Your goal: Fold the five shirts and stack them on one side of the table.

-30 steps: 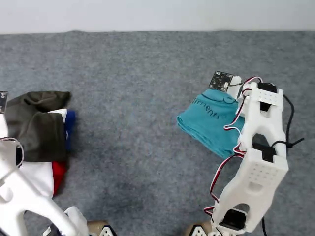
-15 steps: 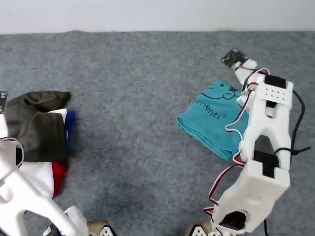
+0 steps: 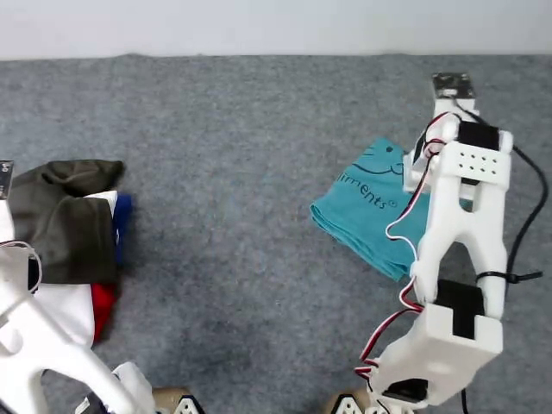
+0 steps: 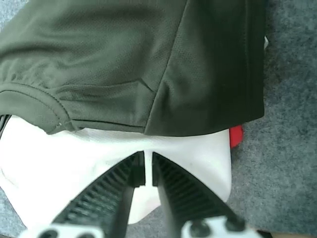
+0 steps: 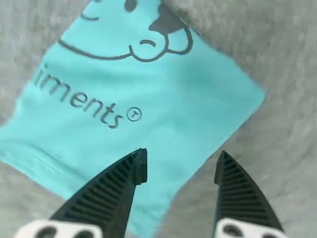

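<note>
A folded teal shirt (image 3: 366, 216) with a printed face lies on the grey table, right of centre. My right arm (image 3: 461, 216) stretches over its right edge. In the right wrist view my right gripper (image 5: 182, 161) hangs open above the teal shirt (image 5: 148, 84), nothing between its fingers. At the left edge sits a pile: a dark olive shirt (image 3: 65, 216) on top, then white (image 3: 60, 310), red (image 3: 102, 302) and blue (image 3: 122, 216) cloth. My left gripper (image 4: 148, 158) is shut, tips in the air above the white shirt (image 4: 74, 158) below the olive shirt (image 4: 138, 64).
Grey carpet-like table surface (image 3: 224, 155) runs open between the pile and the teal shirt. A pale wall borders the far edge. The left arm's white body (image 3: 34, 345) covers the near left corner.
The right arm's wrist swung from over the teal shirt's far corner toward the far right, lifting off the shirt. The left arm and the pile stayed still.
</note>
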Tool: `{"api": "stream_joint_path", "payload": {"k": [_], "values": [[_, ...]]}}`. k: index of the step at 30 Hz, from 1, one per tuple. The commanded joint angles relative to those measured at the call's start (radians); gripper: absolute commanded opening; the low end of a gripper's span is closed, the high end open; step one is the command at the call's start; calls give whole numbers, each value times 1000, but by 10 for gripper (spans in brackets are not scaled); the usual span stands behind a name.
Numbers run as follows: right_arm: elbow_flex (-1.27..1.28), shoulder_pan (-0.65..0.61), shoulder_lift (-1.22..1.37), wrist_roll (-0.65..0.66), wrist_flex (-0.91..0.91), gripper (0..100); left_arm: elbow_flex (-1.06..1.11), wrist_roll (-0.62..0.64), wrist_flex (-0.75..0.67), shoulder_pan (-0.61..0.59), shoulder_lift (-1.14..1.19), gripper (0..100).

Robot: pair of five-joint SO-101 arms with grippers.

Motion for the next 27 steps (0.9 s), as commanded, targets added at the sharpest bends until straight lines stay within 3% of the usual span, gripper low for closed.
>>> {"api": "stream_joint_path", "payload": {"k": [1, 7, 10, 14, 27], "values": [[-17, -31, -51, -196, -5, 230, -2, -9, -18, 8, -25, 34], [-17, -81, 42, -486, -77, 232, -2, -12, -21, 6, -23, 34], [-18, -91, 104, -582, -101, 301, -2, -44, -21, 8, -23, 34], [-20, -94, 179, -649, -134, 430, -2, -54, -21, 5, -23, 34], [-20, -85, 367, -802, -232, 402, -2, -54, -21, 8, -23, 34]]}}
